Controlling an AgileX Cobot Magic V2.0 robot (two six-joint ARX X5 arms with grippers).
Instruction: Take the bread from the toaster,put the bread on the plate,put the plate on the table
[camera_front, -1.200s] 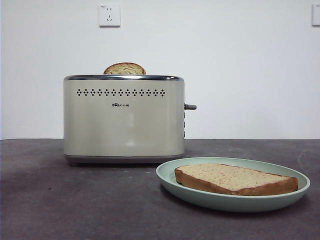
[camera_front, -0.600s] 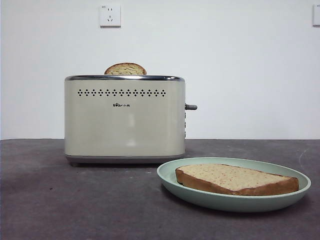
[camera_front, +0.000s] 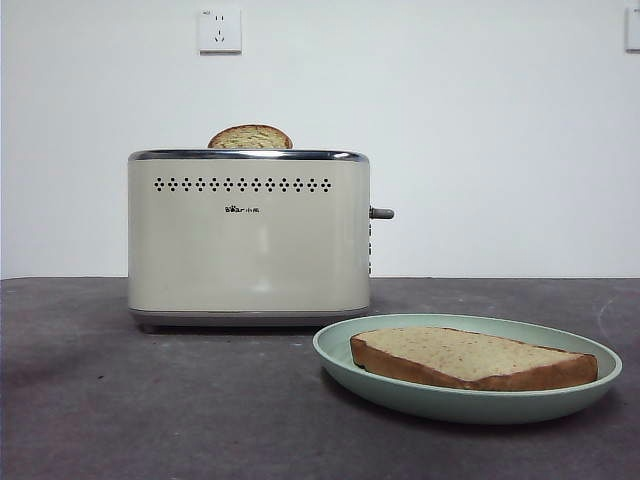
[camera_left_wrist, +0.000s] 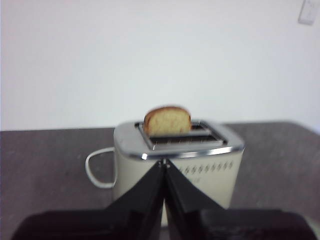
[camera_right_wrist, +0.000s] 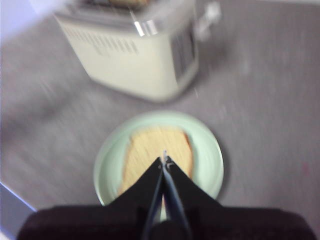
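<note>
The bread (camera_front: 470, 356) lies flat on the mint-green plate (camera_front: 350, 360), which rests on the table (camera_front: 150, 410) to the right of the toaster (camera_front: 248, 240). A second slice (camera_front: 250, 138) shows only its domed top in the toaster's slot. Neither gripper is in the front view. In the right wrist view my right gripper (camera_right_wrist: 164, 159) is shut and empty, above the bread (camera_right_wrist: 150, 150) on the plate (camera_right_wrist: 207, 160). In the left wrist view my left gripper (camera_left_wrist: 165, 162) is shut and empty, held back from the toaster (camera_left_wrist: 200, 170) and its slice (camera_left_wrist: 167, 121).
A white power cord (camera_left_wrist: 95, 170) loops on the table behind the toaster. The grey knob (camera_front: 381, 213) sticks out of the toaster's right side. A wall socket (camera_front: 220, 30) is on the white wall behind.
</note>
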